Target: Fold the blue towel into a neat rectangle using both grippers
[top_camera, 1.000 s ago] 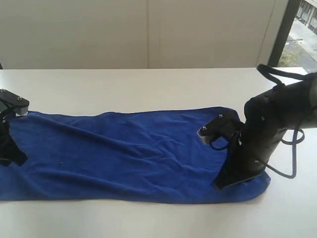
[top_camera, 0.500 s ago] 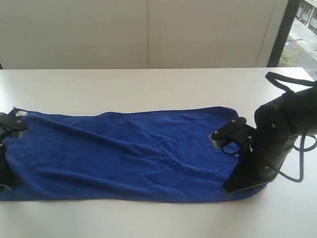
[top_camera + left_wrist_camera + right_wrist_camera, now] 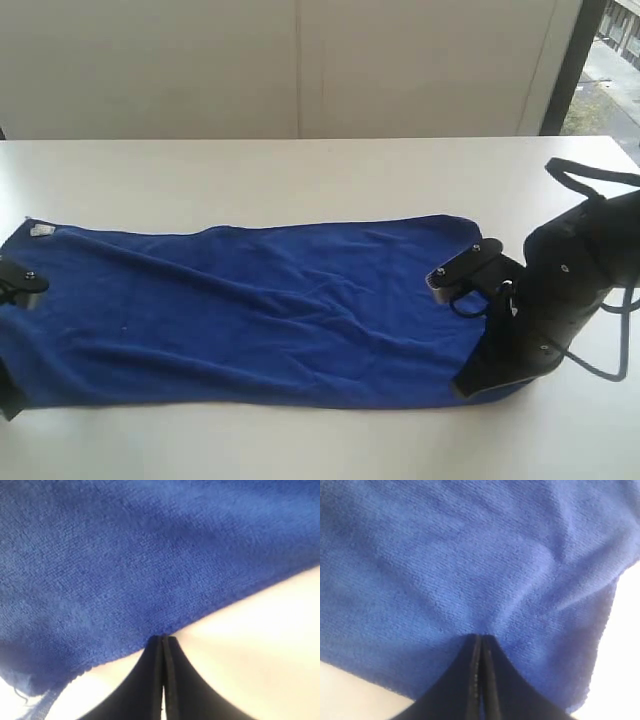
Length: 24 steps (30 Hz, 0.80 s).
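Tag (image 3: 41,231), illegible, on blue towel (image 3: 250,310)

A deep royal-blue microfibre towel (image 3: 250,310) lies spread lengthwise and lightly wrinkled on the white bench (image 3: 300,170). Its small white tag (image 3: 42,231) is at the far left corner. The black left tool (image 3: 164,640) is closed, touching the towel's near edge. The black right tool (image 3: 481,637) is closed, its tip resting on the towel's right end.

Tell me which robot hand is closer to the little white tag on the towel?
Left. The left gripper pinches the blue towel at the same short end as the white tag, by the other corner. The right gripper is at the opposite end.
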### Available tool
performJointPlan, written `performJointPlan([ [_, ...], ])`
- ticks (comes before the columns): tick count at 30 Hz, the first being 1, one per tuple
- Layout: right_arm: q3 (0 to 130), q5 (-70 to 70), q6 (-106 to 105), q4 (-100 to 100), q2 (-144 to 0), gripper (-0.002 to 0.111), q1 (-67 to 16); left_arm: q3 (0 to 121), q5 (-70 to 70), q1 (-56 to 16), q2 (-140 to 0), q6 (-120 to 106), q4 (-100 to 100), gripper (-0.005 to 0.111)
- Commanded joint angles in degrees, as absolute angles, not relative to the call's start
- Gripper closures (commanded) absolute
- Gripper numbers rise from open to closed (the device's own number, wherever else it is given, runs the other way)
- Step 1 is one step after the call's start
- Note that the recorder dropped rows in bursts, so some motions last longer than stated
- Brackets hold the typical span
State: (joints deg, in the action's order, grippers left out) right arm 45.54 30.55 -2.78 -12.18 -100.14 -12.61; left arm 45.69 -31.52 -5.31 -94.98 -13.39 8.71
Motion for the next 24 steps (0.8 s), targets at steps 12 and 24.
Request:
performJointPlan([
  [12,40.5,38.8,-0.9,-12.5,-101.5,0.108,-12.0,45.2,-34.3,-5.4,-90.7,-10.4,9.6,0.107],
  [24,36.8,44.6,1.4,-12.3,-99.7,0.108,-12.0,45.2,-28.9,-5.4,-87.4,-9.2,9.6,0.107],
])
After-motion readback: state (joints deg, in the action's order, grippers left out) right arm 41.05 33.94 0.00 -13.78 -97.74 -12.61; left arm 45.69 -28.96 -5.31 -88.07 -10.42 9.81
